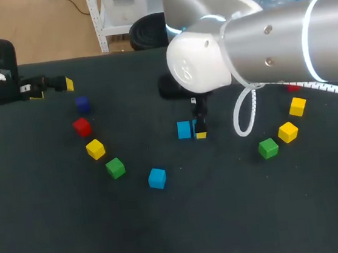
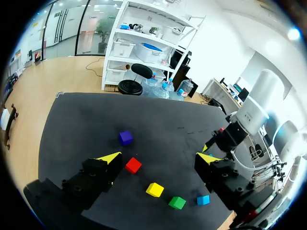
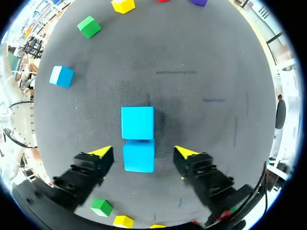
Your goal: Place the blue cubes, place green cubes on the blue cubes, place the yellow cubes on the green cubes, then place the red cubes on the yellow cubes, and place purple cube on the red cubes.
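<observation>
1. step in hand (judged): setting the blue base row at the centre of the table (image 1: 59,236), with the right arm.

2. procedure, left to right.
- left gripper (image 2: 159,157): jaws wide, nothing between them. it hangs near the table's far left edge, with the purple cube (image 2: 125,137) and red cube (image 2: 133,165) ahead of it. leave it parked there, well apart from the row.
- loose blue cube (image 1: 157,178): lies near the row, to its front left. route no move over it at table height.
- right gripper (image 3: 143,152): jaws partly wide, gripping nothing. if this is a release, raise it straight up with no sideways drift and no closing, so that neither finger nudges the cube. confirm the pair sits flush before fetching the next cube.
- green cube (image 1: 268,148) and yellow cube (image 1: 287,132), at the right: well apart from the row, and not needed until the blue row is complete.

3. position of the thing relative to the jaws, right wrist view.
- one finger (image 3: 100,152): apart from the cube, with a strip of table showing between.
- second blue cube (image 3: 139,158): on the table between the fingers, square to them. its far face is just short of the first blue cube (image 3: 137,122), which lies just ahead of the fingertips, outside the jaws.
- other finger: likewise apart, with a somewhat wider gap.
</observation>
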You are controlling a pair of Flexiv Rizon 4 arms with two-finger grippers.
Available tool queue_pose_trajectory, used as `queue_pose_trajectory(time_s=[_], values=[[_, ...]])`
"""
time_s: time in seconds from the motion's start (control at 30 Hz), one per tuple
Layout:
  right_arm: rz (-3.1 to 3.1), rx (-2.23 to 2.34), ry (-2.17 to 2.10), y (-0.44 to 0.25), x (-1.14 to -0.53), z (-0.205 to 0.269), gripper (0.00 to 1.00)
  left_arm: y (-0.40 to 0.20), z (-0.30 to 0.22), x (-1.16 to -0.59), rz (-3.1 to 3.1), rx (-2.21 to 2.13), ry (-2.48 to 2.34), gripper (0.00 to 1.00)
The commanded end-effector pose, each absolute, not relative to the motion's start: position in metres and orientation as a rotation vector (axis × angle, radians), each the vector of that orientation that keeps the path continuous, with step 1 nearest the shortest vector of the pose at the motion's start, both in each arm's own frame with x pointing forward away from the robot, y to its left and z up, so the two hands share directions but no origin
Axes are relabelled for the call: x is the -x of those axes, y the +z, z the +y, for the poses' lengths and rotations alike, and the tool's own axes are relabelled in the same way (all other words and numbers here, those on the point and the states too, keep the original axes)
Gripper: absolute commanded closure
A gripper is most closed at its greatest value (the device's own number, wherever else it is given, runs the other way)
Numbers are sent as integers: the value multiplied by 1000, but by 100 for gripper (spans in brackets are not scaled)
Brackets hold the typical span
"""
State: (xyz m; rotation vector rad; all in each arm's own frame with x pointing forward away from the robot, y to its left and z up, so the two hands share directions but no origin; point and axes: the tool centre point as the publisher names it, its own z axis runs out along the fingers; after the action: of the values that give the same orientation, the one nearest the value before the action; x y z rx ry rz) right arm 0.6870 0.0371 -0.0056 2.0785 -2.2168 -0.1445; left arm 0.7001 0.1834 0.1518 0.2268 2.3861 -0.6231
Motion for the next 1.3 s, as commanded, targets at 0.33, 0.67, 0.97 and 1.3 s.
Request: queue_pose_trajectory(time_s=[0.33,0.67,0.97,1.3], values=[[-2307,-2071,-200,32,-676,20,0,151,185,-700,2378,-230,-632,0],[-2526,-2132,-215,65,-648,28,0,151,185,-700,2378,-230,-632,0],[-2643,-2115,-123,70,-619,40,0,151,185,-700,2378,-230,-632,0],[-2758,-2070,-89,83,-608,28,0,151,185,-700,2378,-230,-632,0]])
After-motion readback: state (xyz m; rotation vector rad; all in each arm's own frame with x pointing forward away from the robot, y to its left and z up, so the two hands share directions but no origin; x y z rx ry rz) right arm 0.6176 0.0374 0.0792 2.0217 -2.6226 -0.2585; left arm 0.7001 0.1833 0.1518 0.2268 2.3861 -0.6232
